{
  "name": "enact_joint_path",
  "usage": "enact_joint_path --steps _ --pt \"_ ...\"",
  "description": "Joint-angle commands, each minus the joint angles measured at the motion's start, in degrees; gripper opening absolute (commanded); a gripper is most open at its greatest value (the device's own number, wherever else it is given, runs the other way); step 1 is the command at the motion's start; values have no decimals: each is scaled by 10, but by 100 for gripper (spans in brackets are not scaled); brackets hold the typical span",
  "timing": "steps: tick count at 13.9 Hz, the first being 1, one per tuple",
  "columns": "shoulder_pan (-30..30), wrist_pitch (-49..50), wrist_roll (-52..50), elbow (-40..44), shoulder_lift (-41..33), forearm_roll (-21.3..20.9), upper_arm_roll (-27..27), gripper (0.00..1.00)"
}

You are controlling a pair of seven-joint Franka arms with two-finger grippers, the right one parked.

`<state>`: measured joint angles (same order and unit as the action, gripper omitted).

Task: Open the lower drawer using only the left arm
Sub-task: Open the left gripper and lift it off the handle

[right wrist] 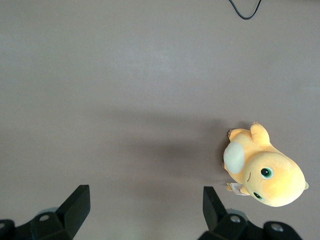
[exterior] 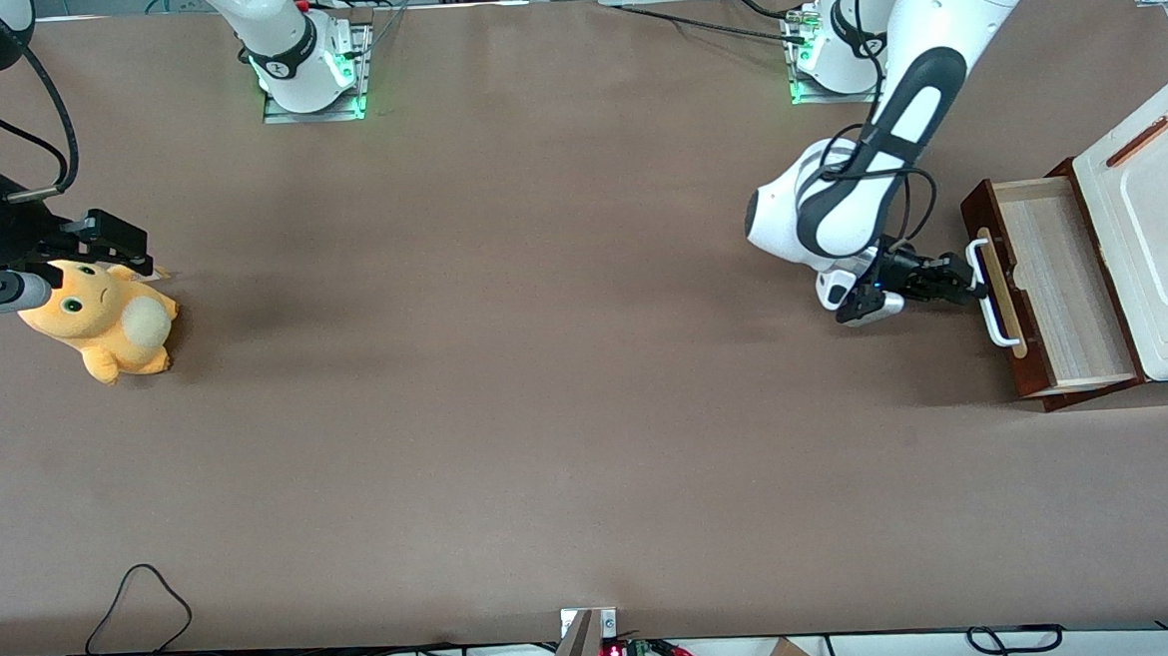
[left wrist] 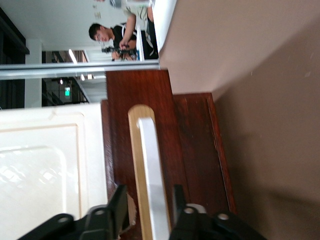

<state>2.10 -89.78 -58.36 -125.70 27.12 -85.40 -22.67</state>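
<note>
From the front camera I see the lower drawer point(exterior: 1052, 288) pulled well out of its white cabinet point(exterior: 1155, 248) at the working arm's end of the brown table point(exterior: 549, 420), its pale wood inside exposed. The cabinet is cut off by the frame edge, so I cannot see its full body. My left arm point(exterior: 894, 132) reaches down to the drawer front, and its gripper point(exterior: 972, 283) sits at the white loop handle point(exterior: 990, 292). In the left wrist view the two black fingers point(left wrist: 117, 207) straddle the handle point(left wrist: 152, 175), one on each side; whether they press it or merely flank it I cannot tell. An orange plush toy point(exterior: 104, 323) lies toward the parked arm's end.
</note>
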Motion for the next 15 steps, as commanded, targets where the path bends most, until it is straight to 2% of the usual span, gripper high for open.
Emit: enact_joint_path --steps 1,3,4,7,8,10,11,12,13,14,15 --pt "1 -5 25 3 -22 31 1 100" --pt "-4 -41 29 28 -45 92 0 100" --pt "-4 -59 62 53 -58 146 0 100" --pt "-11 -73 173 180 -90 373 1 100" --pt "-17 -73 206 215 -97 432 4 100" --pt "-36 -73 305 253 -122 504 6 100" --pt "-37 -73 338 262 -141 543 21 100" --pt "-37 -72 363 278 -157 603 38 100" --pt "-37 -72 379 293 -173 684 63 100" --pt "-36 -71 396 308 -183 749 98 100" --pt "-32 -67 432 314 -197 781 122 100"
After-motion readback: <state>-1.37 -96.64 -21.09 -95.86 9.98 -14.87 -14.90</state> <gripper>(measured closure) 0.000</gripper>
